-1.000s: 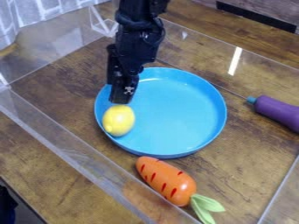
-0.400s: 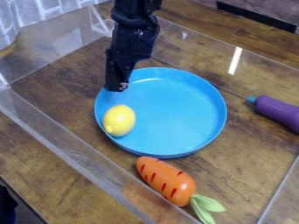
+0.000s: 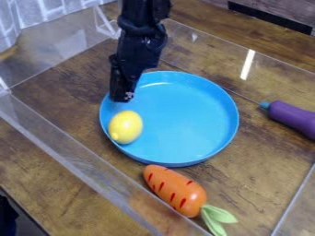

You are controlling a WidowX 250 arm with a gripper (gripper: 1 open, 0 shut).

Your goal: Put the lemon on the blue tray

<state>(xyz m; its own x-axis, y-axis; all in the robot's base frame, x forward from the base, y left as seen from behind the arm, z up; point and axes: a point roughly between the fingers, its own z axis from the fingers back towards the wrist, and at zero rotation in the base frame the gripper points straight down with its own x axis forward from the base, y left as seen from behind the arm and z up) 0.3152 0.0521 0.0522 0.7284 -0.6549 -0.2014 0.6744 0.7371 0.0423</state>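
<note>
The lemon (image 3: 124,125), small, yellow and egg-shaped, lies on the blue tray (image 3: 204,115), close to its left front rim. My gripper (image 3: 121,93) hangs from the black arm, pointing steeply down over the tray's left rim, just behind the lemon. Its fingers look pressed together with nothing between them, and a small gap separates them from the lemon.
An orange carrot with green leaves (image 3: 176,191) lies on the wooden table in front of the tray. A purple eggplant (image 3: 296,116) sits at the right edge. Clear plastic walls (image 3: 50,129) border the work area on the left and front.
The gripper's fingers have closed from a partly open stance. The lemon has stayed where it was on the tray, and the arm has barely shifted.
</note>
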